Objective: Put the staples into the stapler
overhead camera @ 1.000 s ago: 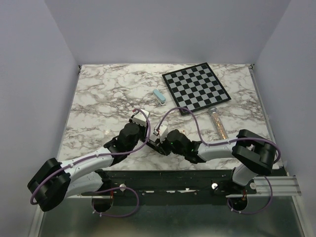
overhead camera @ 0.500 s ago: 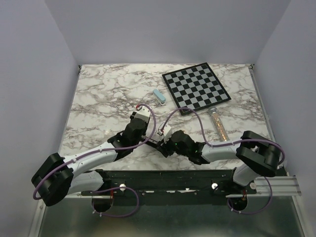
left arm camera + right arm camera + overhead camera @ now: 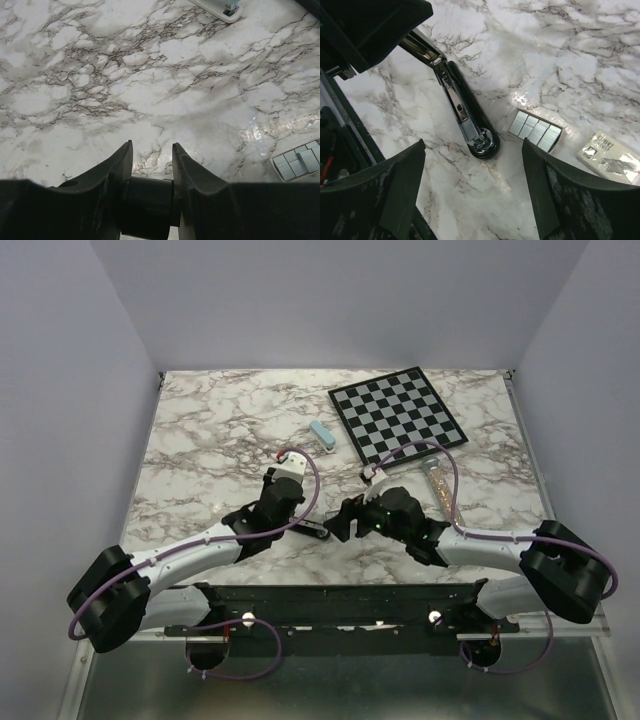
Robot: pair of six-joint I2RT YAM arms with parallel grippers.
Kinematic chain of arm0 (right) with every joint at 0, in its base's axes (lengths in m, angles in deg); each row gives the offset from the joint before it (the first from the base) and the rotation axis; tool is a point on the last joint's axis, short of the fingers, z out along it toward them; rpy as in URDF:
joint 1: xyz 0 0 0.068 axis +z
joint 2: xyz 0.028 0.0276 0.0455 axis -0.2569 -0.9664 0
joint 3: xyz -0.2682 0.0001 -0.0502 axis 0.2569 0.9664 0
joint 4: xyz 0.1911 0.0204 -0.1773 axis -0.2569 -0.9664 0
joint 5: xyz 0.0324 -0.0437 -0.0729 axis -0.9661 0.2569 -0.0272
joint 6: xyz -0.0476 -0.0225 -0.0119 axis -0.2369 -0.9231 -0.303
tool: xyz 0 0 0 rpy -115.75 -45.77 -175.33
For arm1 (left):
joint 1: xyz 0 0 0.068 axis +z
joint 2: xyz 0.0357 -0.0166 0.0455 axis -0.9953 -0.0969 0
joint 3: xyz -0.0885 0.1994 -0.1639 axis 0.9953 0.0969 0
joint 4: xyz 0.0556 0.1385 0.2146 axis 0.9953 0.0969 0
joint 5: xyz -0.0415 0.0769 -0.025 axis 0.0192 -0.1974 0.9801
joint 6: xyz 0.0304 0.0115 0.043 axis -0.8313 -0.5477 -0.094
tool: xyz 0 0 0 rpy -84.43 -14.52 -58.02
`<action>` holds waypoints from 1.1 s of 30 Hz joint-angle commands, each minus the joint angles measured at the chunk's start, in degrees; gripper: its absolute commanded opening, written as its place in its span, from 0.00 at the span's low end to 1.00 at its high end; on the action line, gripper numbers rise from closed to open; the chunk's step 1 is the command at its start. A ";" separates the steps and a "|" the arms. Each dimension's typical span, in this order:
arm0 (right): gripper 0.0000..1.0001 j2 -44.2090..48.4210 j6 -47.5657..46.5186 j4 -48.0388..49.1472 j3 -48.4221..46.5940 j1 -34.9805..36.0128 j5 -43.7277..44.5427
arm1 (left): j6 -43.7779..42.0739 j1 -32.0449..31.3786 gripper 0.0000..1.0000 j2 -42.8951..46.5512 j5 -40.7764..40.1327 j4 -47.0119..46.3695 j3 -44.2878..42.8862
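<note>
The black stapler [image 3: 470, 107] lies on the marble with its top swung open and the metal channel bared. A short silver-grey strip, the staples [image 3: 469, 131], sits in that channel near the rounded front end. My left gripper [image 3: 152, 145] is shut on a black part of the stapler [image 3: 147, 205], at its rear end in the right wrist view. In the top view, my left gripper [image 3: 300, 523] meets the stapler [image 3: 316, 531] at the table's near middle. My right gripper [image 3: 473, 146] hovers just above the stapler's front end, wide open and holding nothing.
A small open box of staple strips [image 3: 535, 131] lies just right of the stapler, with a printed paper slip [image 3: 612, 159] beyond it. Farther back are a pale blue block [image 3: 322, 436], a chessboard [image 3: 397, 417] and a clear tube of brownish beads [image 3: 441, 490].
My right gripper has opened wide and drawn back to the right, away from the stapler. The left gripper has kept its hold and shifted slightly toward the back.
</note>
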State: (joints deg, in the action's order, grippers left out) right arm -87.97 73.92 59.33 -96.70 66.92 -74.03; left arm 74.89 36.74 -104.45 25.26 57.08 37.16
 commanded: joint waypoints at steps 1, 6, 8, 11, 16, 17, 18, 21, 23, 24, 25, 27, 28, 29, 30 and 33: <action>0.83 -1.20 11.18 0.49 0.97 -1.75 -8.94 | 6.40 -1.51 0.00 -2.29 -4.07 3.46 -3.97; 0.78 -7.09 14.08 1.89 -0.27 -3.86 -13.88 | 14.04 -2.13 0.00 -5.27 -5.39 8.99 -6.35; 0.77 -8.23 16.36 6.37 0.52 -5.97 -16.85 | 15.72 -2.39 0.00 -6.16 -5.74 10.84 -7.06; 0.73 -11.57 18.39 11.73 1.49 -8.43 -20.89 | 17.92 -3.18 0.00 -7.74 -6.53 12.42 -7.76; 0.64 -15.71 21.11 17.36 1.14 -10.46 -24.08 | 20.56 -5.38 0.00 -10.55 -9.43 18.64 -10.48; 0.63 -16.41 21.29 17.46 0.97 -10.81 -23.99 | 20.91 -5.82 0.00 -10.99 -10.22 19.80 -11.71; 0.63 -16.59 21.56 17.28 0.79 -10.81 -23.64 | 21.09 -6.08 0.00 -11.60 -10.57 20.86 -12.24; 0.60 -17.29 22.26 17.02 0.70 -11.07 -23.29 | 21.53 -7.05 0.00 -11.87 -11.19 23.59 -13.30; 0.57 -17.47 22.88 17.11 0.87 -11.16 -23.03 | 21.70 -7.49 0.00 -11.52 -11.19 24.64 -13.48; 0.56 -17.38 22.79 17.02 0.96 -11.16 -23.29 | 21.88 -7.75 0.00 -10.91 -10.93 24.91 -13.39; 0.56 -17.21 23.05 17.02 1.23 -11.16 -23.38 | 21.97 -7.84 0.00 -10.65 -10.84 25.61 -13.30; 0.55 -16.25 22.79 17.02 1.84 -11.16 -23.90 | 22.41 -7.93 0.00 -9.33 -10.84 26.57 -13.39; 0.55 -15.89 22.62 16.76 2.10 -11.16 -23.82 | 22.93 -7.93 0.00 -8.89 -11.10 27.54 -13.30; 0.55 -15.63 22.09 16.58 2.28 -11.16 -23.21 | 23.11 -7.93 0.00 -8.36 -11.45 27.89 -13.39; 0.54 -15.36 21.83 16.14 2.37 -11.16 -23.11 | 23.29 -7.93 0.00 -7.66 -11.71 28.25 -13.56; 0.51 -15.54 20.33 15.61 2.28 -11.16 -24.08 | 23.46 -7.84 0.00 -7.30 -14.08 30.70 -15.32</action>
State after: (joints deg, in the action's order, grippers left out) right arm -104.27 95.86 74.10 -95.22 56.06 -96.69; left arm 95.90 29.18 -113.50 13.43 82.33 23.94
